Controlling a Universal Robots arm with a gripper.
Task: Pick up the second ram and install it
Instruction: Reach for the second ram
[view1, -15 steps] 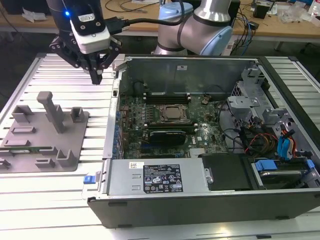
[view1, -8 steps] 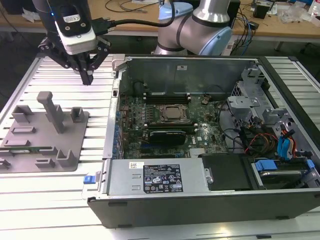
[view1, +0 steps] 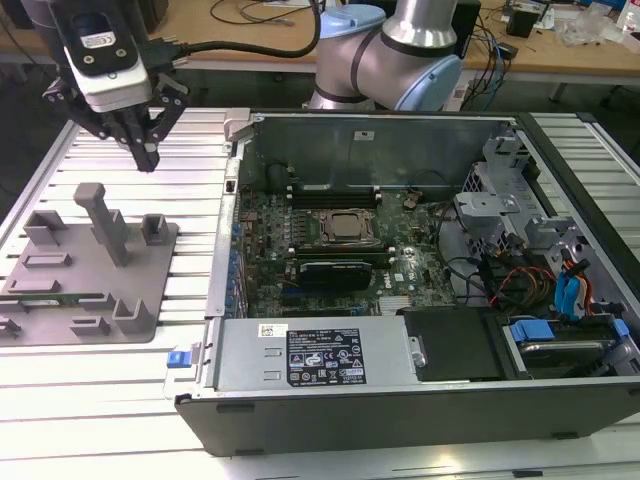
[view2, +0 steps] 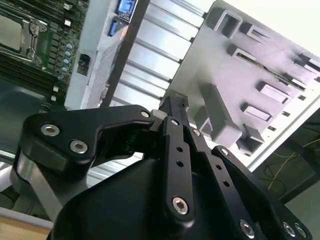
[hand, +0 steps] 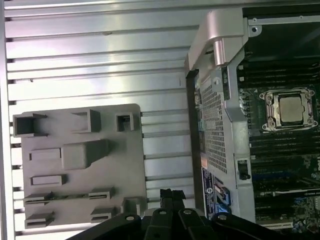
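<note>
Hand (view1: 148, 152) hangs clenched & empty above the table (view1: 100, 410), near the edge of the grey jig (view1: 155, 290). The 2nd ram (view1: 58, 297) sits in a jig slot, apart from the hand, prob. parked there for an easy grasp. The jig's upright post (view1: 105, 225) stands between them. Open PC case (view1: 400, 400) is on the exterior view's right.
</note>
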